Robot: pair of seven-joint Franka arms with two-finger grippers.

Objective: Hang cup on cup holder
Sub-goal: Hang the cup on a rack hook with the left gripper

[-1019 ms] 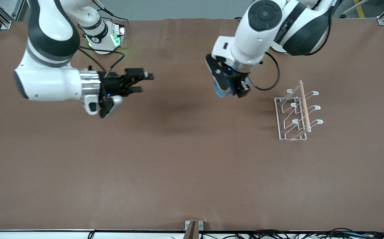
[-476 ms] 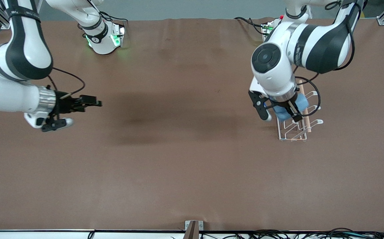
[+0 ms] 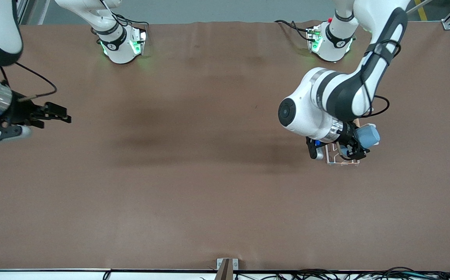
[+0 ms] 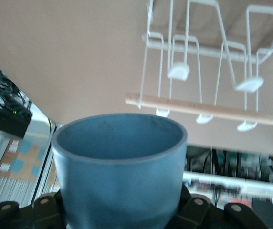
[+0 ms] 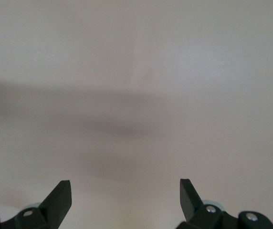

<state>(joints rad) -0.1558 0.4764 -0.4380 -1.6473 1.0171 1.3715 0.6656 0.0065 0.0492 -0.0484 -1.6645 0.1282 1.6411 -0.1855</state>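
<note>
Looking from the front, the left hand grips the light-blue cup right over the white wire cup holder, while the right hand moves away spread wide over the brown desk. Left wrist view: cup clamped, rim facing the holder's prongs and wooden dowel. Right wrist view: just wide-apart fingertips above bare desk.

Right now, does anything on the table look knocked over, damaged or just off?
Nothing stands out. The cup holder stands upright on the table, prongs intact. The left gripper is shut on the cup over the rack, not yet hung. The right gripper is open and still moving.
</note>
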